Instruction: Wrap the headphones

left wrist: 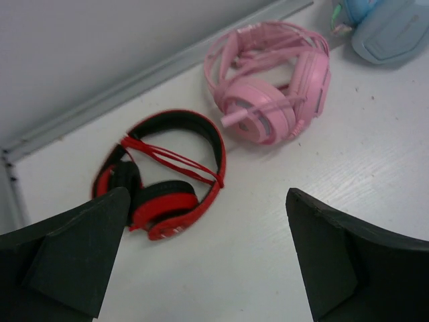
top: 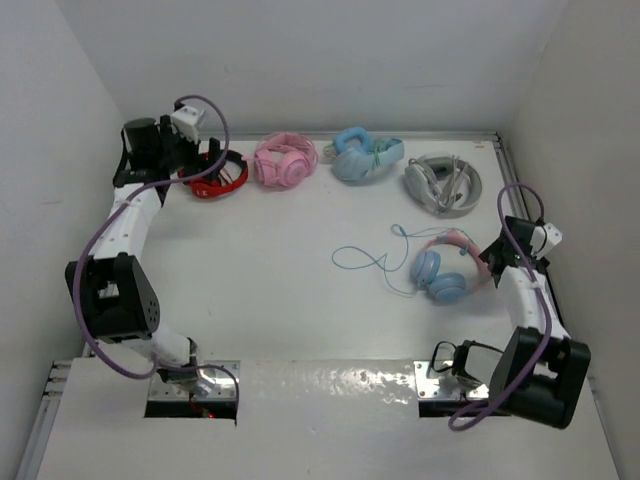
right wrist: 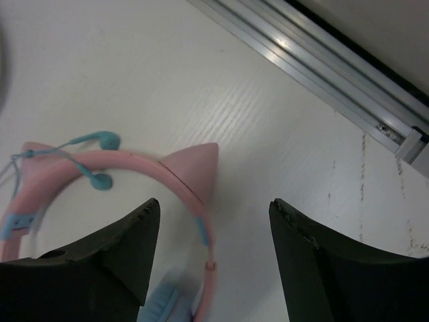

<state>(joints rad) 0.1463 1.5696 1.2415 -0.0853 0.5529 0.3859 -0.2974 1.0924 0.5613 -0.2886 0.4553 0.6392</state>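
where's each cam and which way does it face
Top external: above and behind, looking down on left arm, right arm and table.
Left wrist: on the left arm, facing red headphones and pink headphones; left fingers open.
Right wrist: on the right arm, over the headphones' headband; right fingers open.
Shared: top and left wrist both show the red headphones.

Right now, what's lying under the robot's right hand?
The headphones: their pink band and cat ear lie below the open right hand, on the table. A finger covers most of one earcup.

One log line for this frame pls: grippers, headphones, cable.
left gripper: open, near red headset | right gripper: open, above headphones | cable: loose on table, unwrapped
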